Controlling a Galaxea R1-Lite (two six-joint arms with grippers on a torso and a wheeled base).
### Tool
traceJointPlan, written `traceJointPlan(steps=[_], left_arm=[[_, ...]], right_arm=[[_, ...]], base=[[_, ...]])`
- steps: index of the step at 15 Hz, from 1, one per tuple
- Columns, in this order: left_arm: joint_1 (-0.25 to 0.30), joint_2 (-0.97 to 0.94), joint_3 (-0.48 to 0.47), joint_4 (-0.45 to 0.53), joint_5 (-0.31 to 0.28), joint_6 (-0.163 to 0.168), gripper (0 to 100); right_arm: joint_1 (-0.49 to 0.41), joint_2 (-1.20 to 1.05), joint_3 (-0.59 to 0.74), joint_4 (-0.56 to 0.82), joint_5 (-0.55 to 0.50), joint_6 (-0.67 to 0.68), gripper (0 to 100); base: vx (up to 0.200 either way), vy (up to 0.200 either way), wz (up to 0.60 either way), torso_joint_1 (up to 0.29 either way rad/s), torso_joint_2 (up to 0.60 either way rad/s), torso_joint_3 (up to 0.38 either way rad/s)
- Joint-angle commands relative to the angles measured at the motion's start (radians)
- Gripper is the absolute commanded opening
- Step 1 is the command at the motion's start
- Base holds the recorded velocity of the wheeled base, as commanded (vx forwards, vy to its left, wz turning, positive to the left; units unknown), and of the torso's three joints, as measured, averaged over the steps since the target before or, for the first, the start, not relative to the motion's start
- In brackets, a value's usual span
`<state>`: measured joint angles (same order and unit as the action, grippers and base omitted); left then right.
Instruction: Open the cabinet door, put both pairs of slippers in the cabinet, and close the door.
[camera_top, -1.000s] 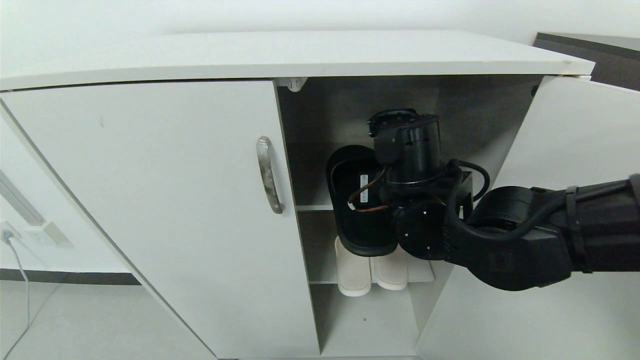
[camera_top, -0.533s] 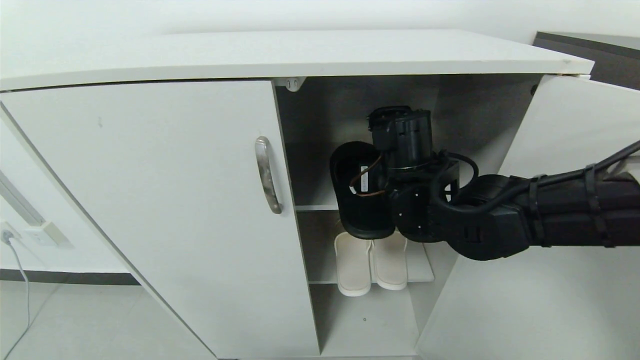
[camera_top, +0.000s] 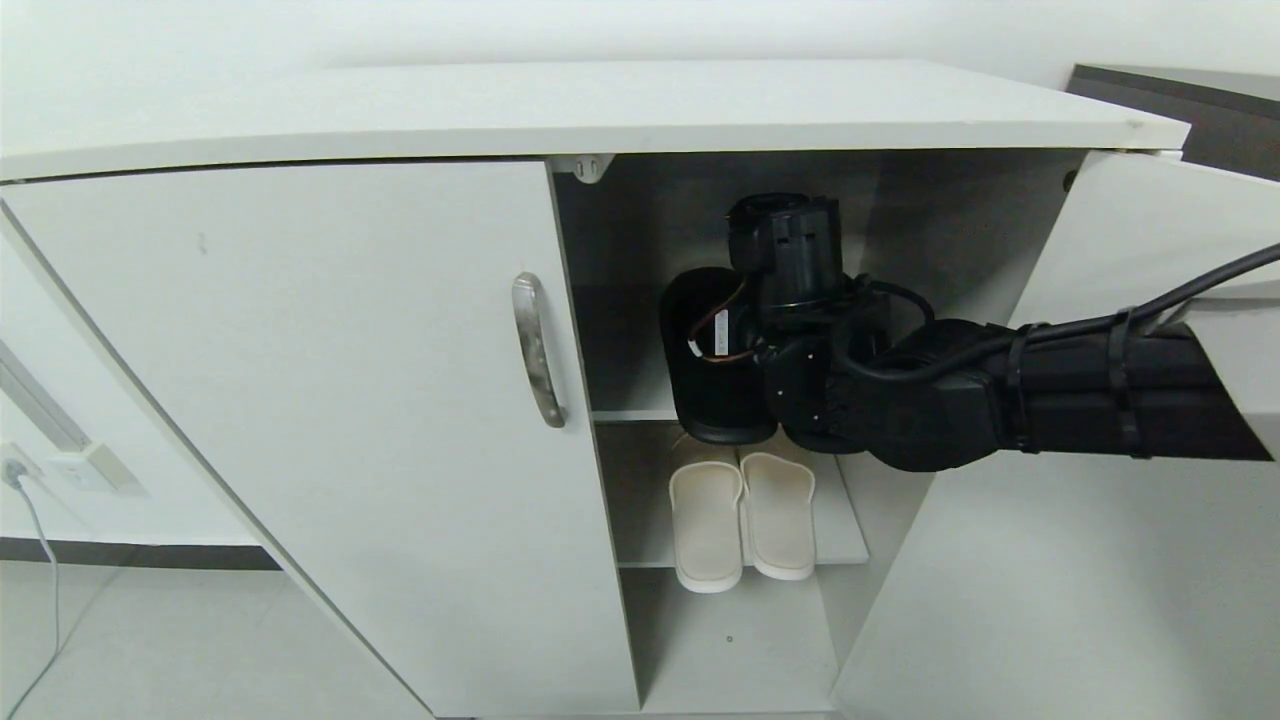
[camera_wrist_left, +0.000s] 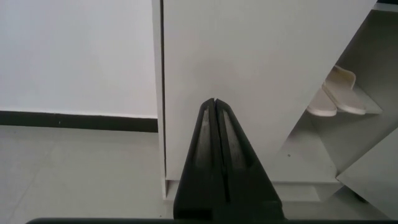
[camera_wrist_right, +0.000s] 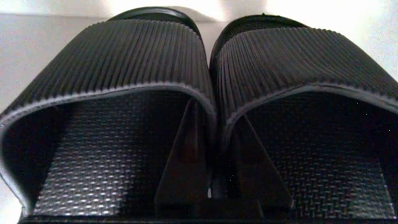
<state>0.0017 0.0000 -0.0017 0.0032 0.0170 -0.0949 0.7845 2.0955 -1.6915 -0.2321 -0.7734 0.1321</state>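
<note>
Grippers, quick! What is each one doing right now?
Left gripper: shut, holding nothing.
Right gripper: shut on the black slippers, one finger inside each.

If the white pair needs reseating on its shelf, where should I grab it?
Probably pinch the adjoining inner edges of the white slippers at their heel ends, coming straight in through the open front. They lie flat side by side, and the heels overhang the lower shelf.

Black slippers (camera_wrist_right: 124, 62): ribbed rubbery straps, diamond-textured footbeds. White slippers (camera_top: 705, 520) smooth, matt. Cabinet handle (camera_top: 537, 350) brushed metal.
</note>
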Motion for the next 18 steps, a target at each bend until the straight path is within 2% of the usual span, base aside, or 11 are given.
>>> traceJointPlan(steps=[1,7,8,12,18], left_arm=[[0.000,0.000,0.000,0.000,0.000,0.000,0],[0.000,0.000,0.000,0.000,0.000,0.000,0],[0.000,0.000,0.000,0.000,0.000,0.000,0],[0.000,0.000,0.000,0.000,0.000,0.001,0],[0.000,0.000,0.000,0.000,0.000,0.000,0]], right_arm=[[-0.004,0.015,-0.007,0.000,0.000,0.000,0],[-0.008,0.029,-0.007,0.000,0.000,0.000,0],[-0.008,0.029,-0.007,0.002,0.000,0.000,100],[-0.007,0.014,0.013,0.002,-0.001,0.001,100],[0.052,-0.173,0.217,-0.006,-0.007,0.007,100]], base=[[0.000,0.000,0.00,0.000,0.00,0.000],[0.000,0.000,0.00,0.000,0.00,0.000],[0.000,0.000,0.00,0.000,0.00,0.000],[0.000,0.000,0.00,0.000,0.00,0.000],[0.000,0.000,0.00,0.000,0.00,0.000]])
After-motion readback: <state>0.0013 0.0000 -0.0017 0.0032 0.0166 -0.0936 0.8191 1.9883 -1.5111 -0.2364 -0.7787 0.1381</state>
